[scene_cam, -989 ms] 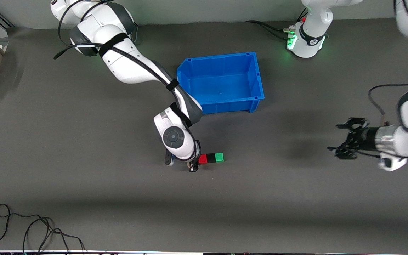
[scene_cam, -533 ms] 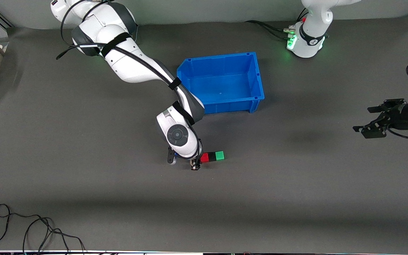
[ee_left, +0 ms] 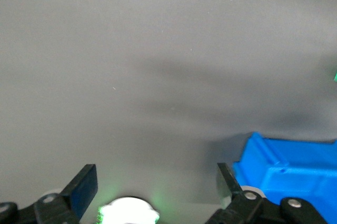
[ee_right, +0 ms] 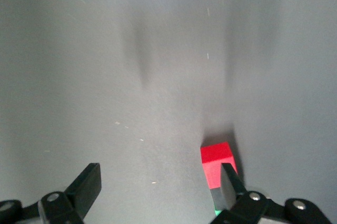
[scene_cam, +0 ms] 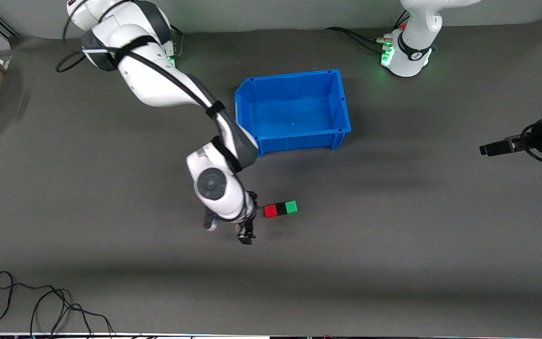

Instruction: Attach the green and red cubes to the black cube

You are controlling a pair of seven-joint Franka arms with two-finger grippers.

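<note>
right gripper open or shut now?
Open. In the right wrist view the right gripper shows its two fingers spread wide with bare table between them, and the red cube lies free beside one finger.

- Robotics lab bench setup.
- Dark grey mat-covered table [scene_cam: 393, 263].
- Two white arm bases, green status lights [scene_cam: 386, 56].
- Loose black cables [scene_cam: 40, 301].
- Blue plastic bin [scene_cam: 294, 109].

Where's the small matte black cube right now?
The small matte black cube sits on the table between the red cube and green cube, nearer the front camera than the blue bin.
</note>
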